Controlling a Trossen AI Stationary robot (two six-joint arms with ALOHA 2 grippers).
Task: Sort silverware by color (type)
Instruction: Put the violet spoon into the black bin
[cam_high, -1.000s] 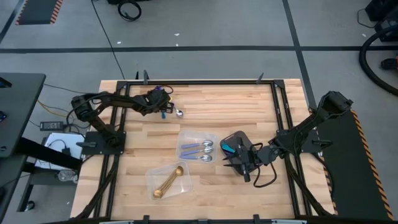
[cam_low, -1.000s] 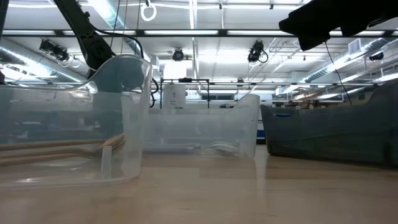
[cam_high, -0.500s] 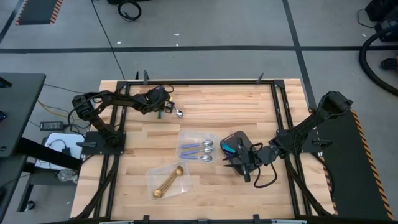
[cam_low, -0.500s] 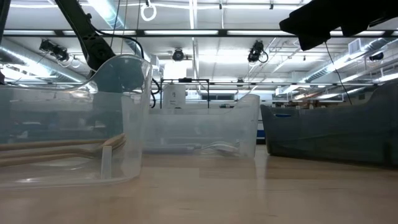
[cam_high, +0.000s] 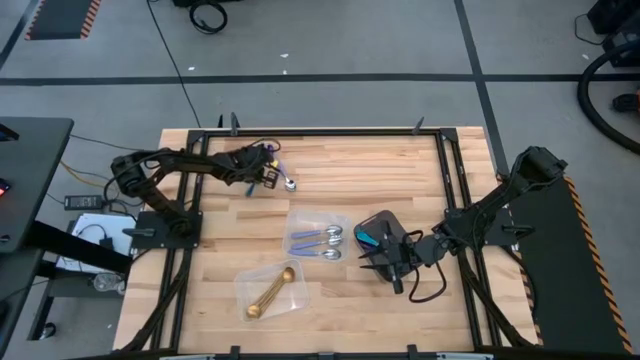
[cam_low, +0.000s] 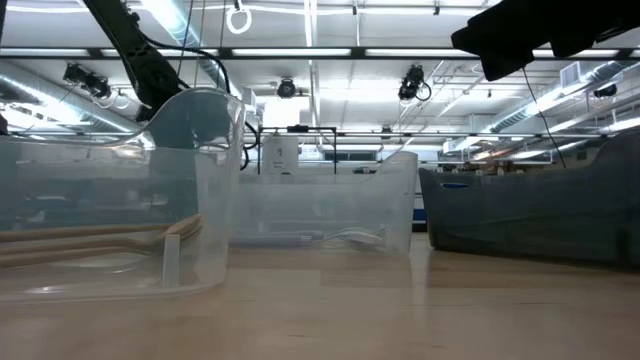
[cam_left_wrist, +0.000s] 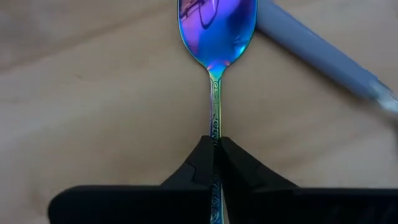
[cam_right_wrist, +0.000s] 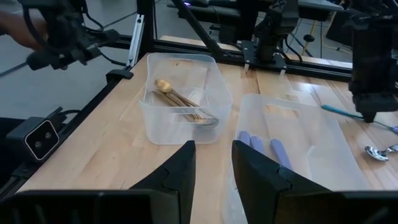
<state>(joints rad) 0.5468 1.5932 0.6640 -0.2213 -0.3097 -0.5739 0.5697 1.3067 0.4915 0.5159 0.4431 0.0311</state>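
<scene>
Your left gripper (cam_left_wrist: 216, 144) was clamped on the slim handle of an iridescent spoon (cam_left_wrist: 216, 37), its two fingers pressed together with only the handle between them. The spoon's purple-blue bowl pointed straight out ahead of the fingertips, over bare wood of the table (cam_left_wrist: 93, 112). Just beyond the bowl and to one side lay a silver utensil (cam_left_wrist: 323, 59), its grey handle running close past the bowl; you could not tell whether the two touched.

From above, your left gripper (cam_high: 262, 170) sat at the far left part of the table (cam_high: 380, 170), with a shiny silver spoon (cam_high: 288, 184) just beside its tip. Nearer the front from that gripper stood a clear container (cam_high: 318, 238) holding silver spoons (cam_high: 322, 240), and further forward a second clear container (cam_high: 272, 288) holding gold utensils (cam_high: 268, 294).

Your right gripper (cam_right_wrist: 213, 163) waited over the right side of the table, its fingers standing apart with nothing between them. Ahead of it stood the container with the gold utensils (cam_right_wrist: 180, 99), and beside that the other clear container (cam_right_wrist: 298, 134). A dark tray (cam_high: 378, 235) lay beneath that gripper.
</scene>
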